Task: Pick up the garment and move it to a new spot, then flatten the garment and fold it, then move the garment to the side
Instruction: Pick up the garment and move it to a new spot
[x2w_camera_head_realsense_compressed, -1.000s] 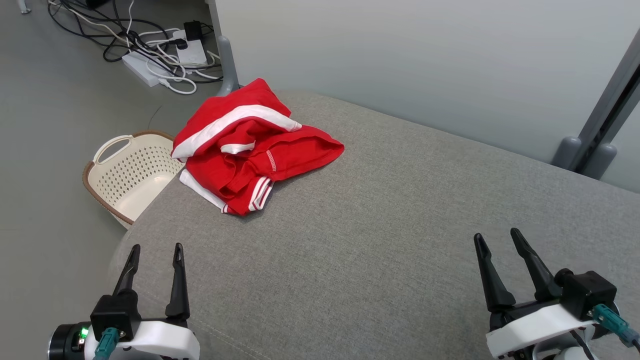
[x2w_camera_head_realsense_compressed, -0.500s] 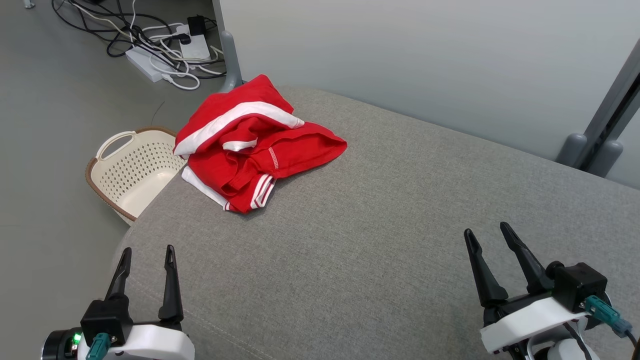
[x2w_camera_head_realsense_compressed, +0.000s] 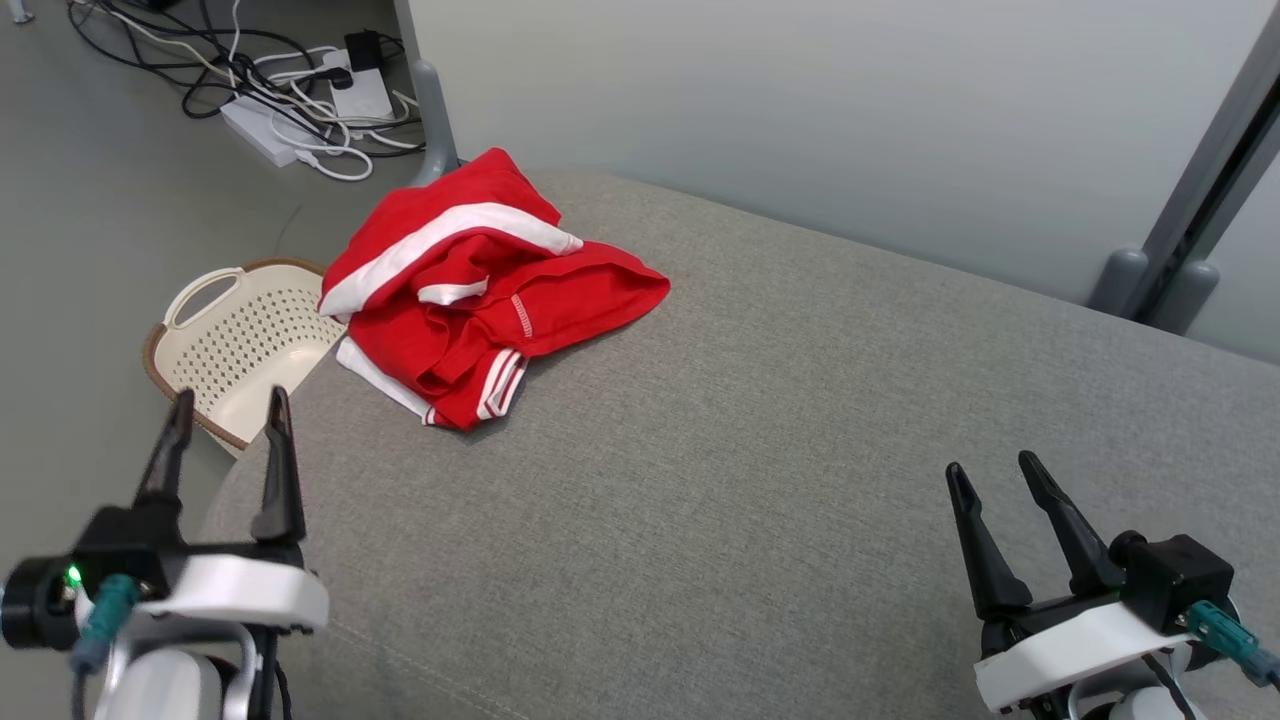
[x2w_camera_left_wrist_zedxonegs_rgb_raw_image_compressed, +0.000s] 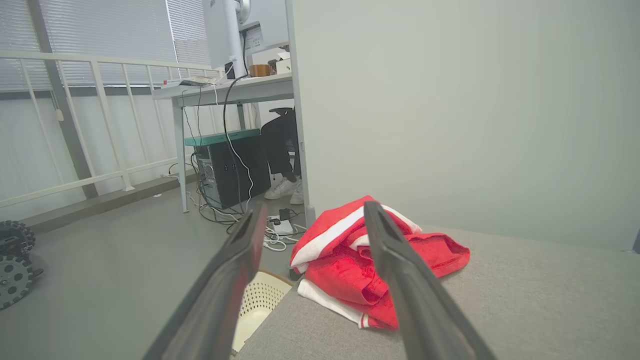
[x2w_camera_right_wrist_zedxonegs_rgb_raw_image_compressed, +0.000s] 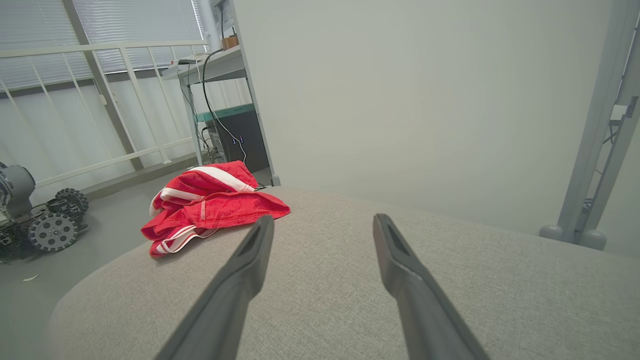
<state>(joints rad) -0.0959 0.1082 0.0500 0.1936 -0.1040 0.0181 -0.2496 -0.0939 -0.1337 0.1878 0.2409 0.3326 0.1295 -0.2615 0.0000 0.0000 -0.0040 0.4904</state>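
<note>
The garment (x2w_camera_head_realsense_compressed: 480, 300) is a crumpled red piece with white stripes, heaped at the far left corner of the grey padded surface (x2w_camera_head_realsense_compressed: 760, 450). The left wrist view has the garment (x2w_camera_left_wrist_zedxonegs_rgb_raw_image_compressed: 345, 265) just beyond the fingers, and the right wrist view has the garment (x2w_camera_right_wrist_zedxonegs_rgb_raw_image_compressed: 210, 207) off to the left. My left gripper (x2w_camera_head_realsense_compressed: 228, 398) stands open at the surface's near left edge, short of the garment and empty. At the near right, my right gripper (x2w_camera_head_realsense_compressed: 993, 466) is open too, with nothing between its fingers.
A cream perforated basket (x2w_camera_head_realsense_compressed: 235, 350) stands on the floor just left of the surface, below the garment. Cables and a power strip (x2w_camera_head_realsense_compressed: 290, 90) lie on the floor behind. A grey wall runs along the back, with a metal post (x2w_camera_head_realsense_compressed: 1190, 190) at the right.
My left gripper has risen and moved forward toward the basket and garment, staying open. The right gripper holds about the same place. The camera has shifted slightly.
</note>
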